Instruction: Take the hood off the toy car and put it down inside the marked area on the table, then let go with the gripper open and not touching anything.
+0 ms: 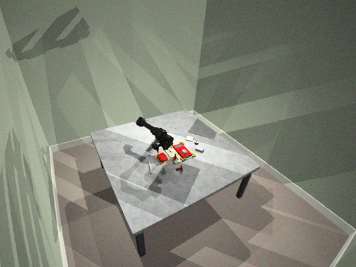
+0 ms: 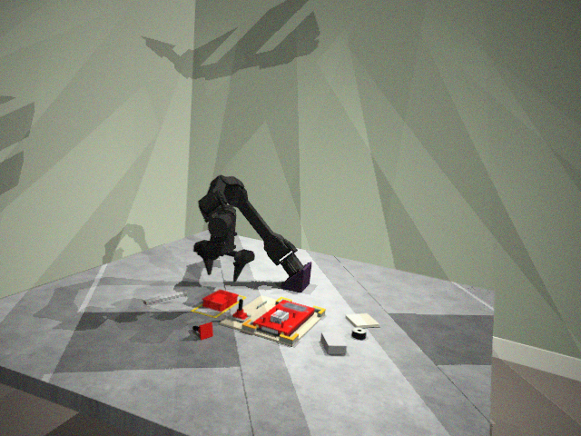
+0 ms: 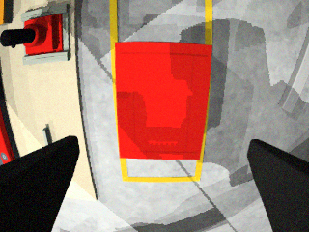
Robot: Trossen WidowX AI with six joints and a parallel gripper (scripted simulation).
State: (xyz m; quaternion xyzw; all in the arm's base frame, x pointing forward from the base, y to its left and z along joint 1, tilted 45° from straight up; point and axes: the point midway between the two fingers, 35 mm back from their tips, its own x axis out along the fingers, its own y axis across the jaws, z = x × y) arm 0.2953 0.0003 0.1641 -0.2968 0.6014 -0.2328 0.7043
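— Where are we in the job?
— At the very end, I'd judge. The red, box-shaped hood (image 1: 162, 157) (image 2: 220, 300) (image 3: 164, 101) sits on the table (image 1: 211, 178) (image 2: 375, 399) (image 3: 98, 121), within the thin yellow rectangular outline (image 1: 169, 163) (image 2: 204, 312) (image 3: 161, 179) that marks the area.
— Fully inside?
— Lengthwise, yes: the wrist view shows the outline running on past both ends. At the sides it's tight; the red edges come right up to the yellow strips, and I can't tell whether they overlap slightly.
— And the gripper?
— The black parallel-jaw gripper (image 1: 162, 147) (image 2: 222, 277) (image 3: 165, 147) hangs above the hood, fingers spread about as wide as they go, with nothing between them. In the exterior view the tips stand clear of the hood and the table.
— What about the car?
— The flat red-and-cream toy car with yellow corners (image 1: 183, 150) (image 2: 286, 319) (image 3: 39, 108) lies just beside the outline, its hood off.
— So what does the next move call for?
— Very little. Hold still, or rise straight up with the fingers wide. Swinging sideways while low could clip the hood or the upright black lever with a red base (image 1: 175, 157) (image 2: 241, 310) (image 3: 42, 35) on the car.
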